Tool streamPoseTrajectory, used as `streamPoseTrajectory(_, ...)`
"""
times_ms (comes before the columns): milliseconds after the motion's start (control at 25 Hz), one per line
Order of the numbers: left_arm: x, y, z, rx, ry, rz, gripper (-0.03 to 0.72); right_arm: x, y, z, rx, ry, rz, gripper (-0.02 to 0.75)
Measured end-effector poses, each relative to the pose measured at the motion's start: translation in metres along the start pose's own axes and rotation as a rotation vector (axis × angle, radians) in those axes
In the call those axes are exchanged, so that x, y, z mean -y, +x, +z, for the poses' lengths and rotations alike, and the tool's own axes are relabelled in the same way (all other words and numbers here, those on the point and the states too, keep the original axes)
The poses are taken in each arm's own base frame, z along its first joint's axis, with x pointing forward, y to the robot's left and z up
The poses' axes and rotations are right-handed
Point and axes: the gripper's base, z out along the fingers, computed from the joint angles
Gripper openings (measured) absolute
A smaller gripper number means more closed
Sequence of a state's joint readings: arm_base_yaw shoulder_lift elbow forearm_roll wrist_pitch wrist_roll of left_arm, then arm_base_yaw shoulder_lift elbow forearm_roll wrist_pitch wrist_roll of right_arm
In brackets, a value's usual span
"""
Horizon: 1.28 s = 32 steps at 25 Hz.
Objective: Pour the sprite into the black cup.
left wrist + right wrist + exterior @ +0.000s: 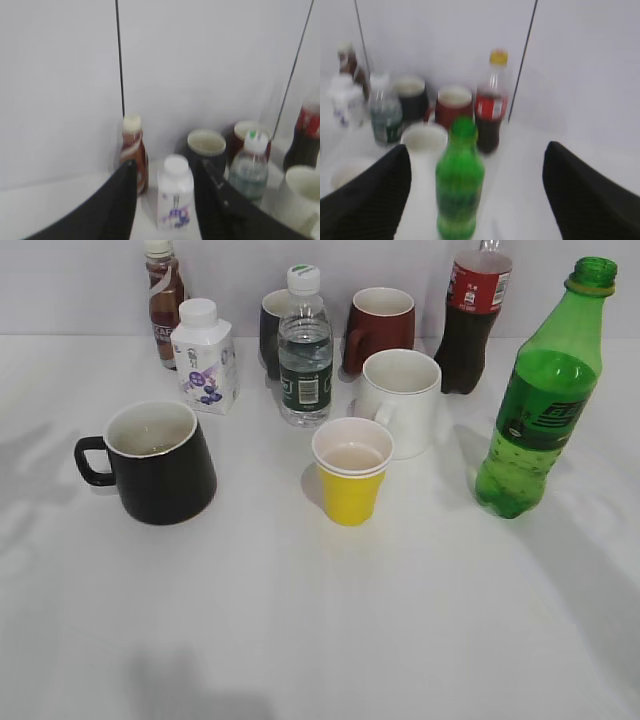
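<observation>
The sprite (540, 400) is a tall green bottle with no cap, upright at the right of the table. It also shows in the right wrist view (460, 180), between the wide-open fingers of my right gripper (477, 190) but some way ahead of them. The black cup (155, 462) stands at the left, white inside, handle to the left. My left gripper (167, 200) is open and empty, with a white carton (175, 197) seen beyond its fingers. Neither gripper shows in the exterior view.
A yellow paper cup (351, 470) and a white mug (402, 400) stand mid-table. Behind are a clear water bottle (304, 350), a white carton (205, 355), a brown drink bottle (163, 300), a dark mug (272, 330), a dark red mug (380, 328) and a cola bottle (472, 315).
</observation>
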<state>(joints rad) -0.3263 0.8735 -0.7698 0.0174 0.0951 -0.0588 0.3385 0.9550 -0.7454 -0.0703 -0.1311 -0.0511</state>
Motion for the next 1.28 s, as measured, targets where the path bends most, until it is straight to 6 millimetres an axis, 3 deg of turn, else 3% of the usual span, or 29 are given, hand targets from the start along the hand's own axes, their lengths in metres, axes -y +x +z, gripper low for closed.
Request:
streamPoseTrajectory(160,0.0,-0.01,-0.022,-0.001,-0.002,0.0,0.323,0.004,-0.02,-0.059,-0.096,0.01,0.017,0.631)
streamPoseTrajectory(360,0.0,-0.005,-0.079,-0.106,-0.009,-0.005,0.348,0.002,-0.009,-0.128,-0.295,-0.004,0.048,0.594)
streamPoseTrajectory(600,-0.003,0.029,-0.16,-0.348,-0.036,0.001,0.351,-0.004,0.024,-0.196,-0.55,-0.035,0.084,0.586)
streamPoseTrajectory(800,-0.01,0.053,-0.213,-0.33,-0.093,0.026,0.351,-0.01,0.062,-0.222,-0.596,-0.046,0.101,0.585)
streamPoseTrajectory(920,-0.012,0.073,-0.223,-0.299,-0.101,0.028,0.351,-0.013,0.082,-0.228,-0.589,-0.049,0.124,0.585)
streamPoseTrajectory(1080,-0.013,0.109,-0.203,-0.434,-0.104,0.032,0.351,-0.012,0.086,-0.231,-0.576,-0.033,0.125,0.585)
streamPoseTrajectory(1280,-0.013,0.112,-0.189,-0.356,-0.098,0.043,0.347,-0.01,0.088,-0.219,-0.487,-0.006,0.108,0.585)
